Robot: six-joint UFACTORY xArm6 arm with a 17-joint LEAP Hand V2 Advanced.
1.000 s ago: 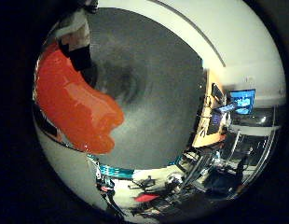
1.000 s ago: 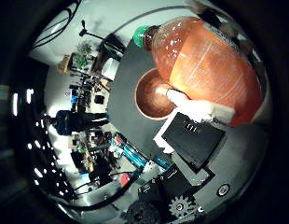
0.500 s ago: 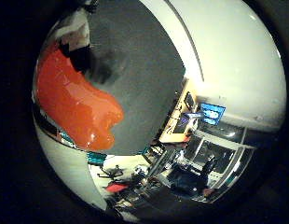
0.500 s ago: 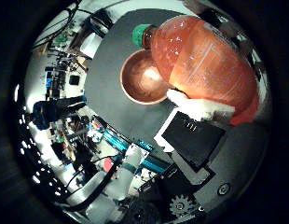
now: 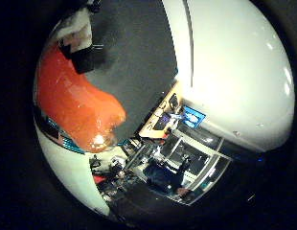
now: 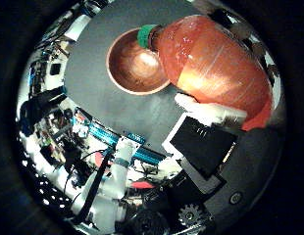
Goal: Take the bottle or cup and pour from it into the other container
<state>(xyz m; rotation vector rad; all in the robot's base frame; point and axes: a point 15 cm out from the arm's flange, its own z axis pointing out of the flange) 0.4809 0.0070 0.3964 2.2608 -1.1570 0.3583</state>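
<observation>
A clear bottle full of orange liquid, with a green cap, fills much of the right thumb side palm view. My hand is shut on it, a white fingertip pressed on its side. The bottle is tilted, its capped neck over the rim of a brown bowl on the dark grey table. The bowl looks empty. In the right little finger side palm view the bottle's orange body lies close against the palm, with a black and white finger part beside it.
The dark table ends at an edge, with a white wall beyond. A desk with a lit monitor stands away from the table. A white arm segment and lab clutter lie past the table's edge.
The hand has turned with the bottle in it. The bottle has tilted further and its capped neck has come over the bowl's rim. The grip is unchanged.
</observation>
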